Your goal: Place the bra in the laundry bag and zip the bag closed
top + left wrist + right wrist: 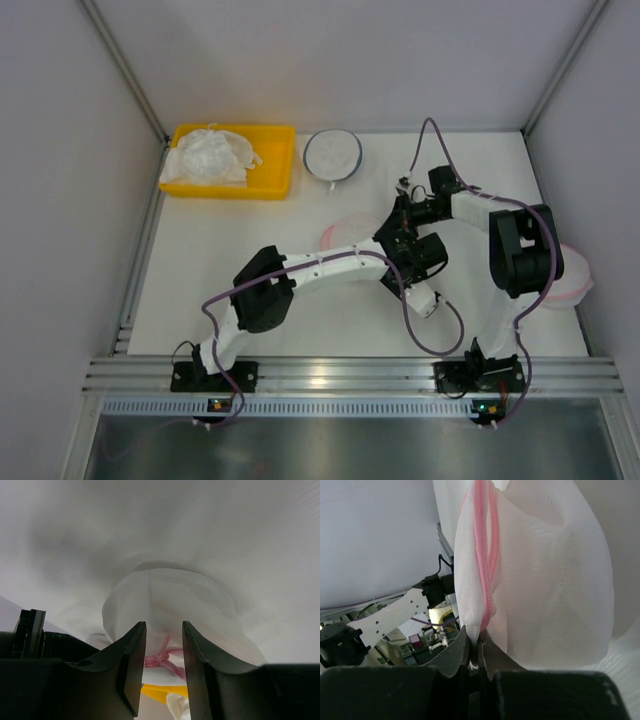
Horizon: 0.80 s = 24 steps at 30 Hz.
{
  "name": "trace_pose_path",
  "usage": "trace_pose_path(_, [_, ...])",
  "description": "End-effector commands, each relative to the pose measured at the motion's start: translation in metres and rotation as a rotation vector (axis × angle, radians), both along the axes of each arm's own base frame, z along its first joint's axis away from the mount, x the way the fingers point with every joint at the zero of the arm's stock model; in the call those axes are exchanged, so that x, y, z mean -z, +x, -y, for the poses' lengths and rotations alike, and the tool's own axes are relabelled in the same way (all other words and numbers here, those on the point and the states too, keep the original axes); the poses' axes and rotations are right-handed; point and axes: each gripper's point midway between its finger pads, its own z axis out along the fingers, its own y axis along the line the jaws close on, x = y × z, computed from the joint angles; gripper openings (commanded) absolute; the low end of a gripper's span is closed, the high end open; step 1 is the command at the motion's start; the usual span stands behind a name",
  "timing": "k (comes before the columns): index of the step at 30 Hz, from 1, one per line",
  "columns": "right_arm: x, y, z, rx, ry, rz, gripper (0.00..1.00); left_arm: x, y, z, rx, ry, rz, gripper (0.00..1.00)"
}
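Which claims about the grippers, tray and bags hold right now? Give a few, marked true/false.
1. The right gripper is shut on the edge of the round white mesh laundry bag with the pink zip. True.
2. The yellow plastic tray holds nothing. False: white fabric lies in it.
3. The round white bag with a dark rim lies beside the tray. True.
4. The left gripper has its jaws pressed together. False: they stand apart.

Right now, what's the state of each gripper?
Left gripper: open, fingers apart, nothing visibly clamped.
Right gripper: shut on the laundry bag, beside its zip.
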Motion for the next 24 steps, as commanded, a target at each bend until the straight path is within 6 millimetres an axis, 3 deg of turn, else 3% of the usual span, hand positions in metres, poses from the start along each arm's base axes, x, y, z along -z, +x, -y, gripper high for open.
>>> trace_pose_path(1, [-0.01,0.007,-0.007,-0.021,0.027,0.051,0.0,-0.016,0.017,0.002,-0.017,0.014,0.085,0.4])
trace_pose_path(5, [-0.01,0.005,-0.006,-0.02,0.025,0.051,0.0,-0.011,0.024,-0.001,-0.035,0.048,0.121,0.38])
trace_pose_path(9, [-0.011,0.004,-0.007,-0.022,0.024,0.051,0.0,-0.011,0.027,-0.005,-0.037,0.069,0.13,0.2])
trace_pose_path(15, [-0.011,0.009,-0.005,-0.026,0.019,0.071,0.0,-0.017,0.005,-0.011,-0.021,0.064,0.016,0.0])
trace_pose_path(24, [-0.013,0.025,-0.002,-0.025,-0.012,0.113,0.0,-0.021,-0.038,-0.029,-0.033,0.062,-0.173,0.0])
